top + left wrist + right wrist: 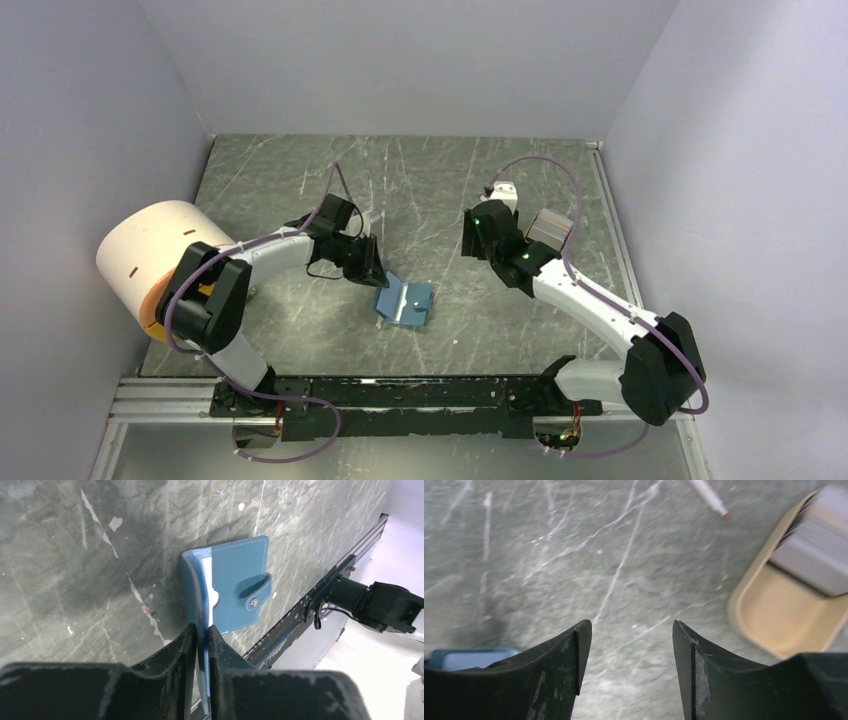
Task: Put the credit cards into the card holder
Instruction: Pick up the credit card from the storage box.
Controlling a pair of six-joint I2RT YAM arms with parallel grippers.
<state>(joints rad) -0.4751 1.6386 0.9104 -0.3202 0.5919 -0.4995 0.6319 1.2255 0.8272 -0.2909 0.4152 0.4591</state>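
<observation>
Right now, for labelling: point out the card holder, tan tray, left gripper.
card holder (232, 580): left wrist view, snap-tab flap.
tan tray (774, 612): right wrist view, bare floor.
left gripper (201, 630): left wrist view, between fingertips.

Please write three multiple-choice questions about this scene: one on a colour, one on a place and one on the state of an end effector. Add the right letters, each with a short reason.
1. What colour is the card holder?
A) red B) teal-blue C) black

2. Where is the stack of cards?
A) in the tan tray B) inside the card holder C) on the bare table

3. What is the left end effector doing?
A) open above the table B) shut on the card holder C) out of view

Answers:
1 B: the left wrist view shows a teal-blue case.
2 A: the right wrist view shows the stack resting in the tray.
3 B: its fingers pinch one edge of the holder.
</observation>
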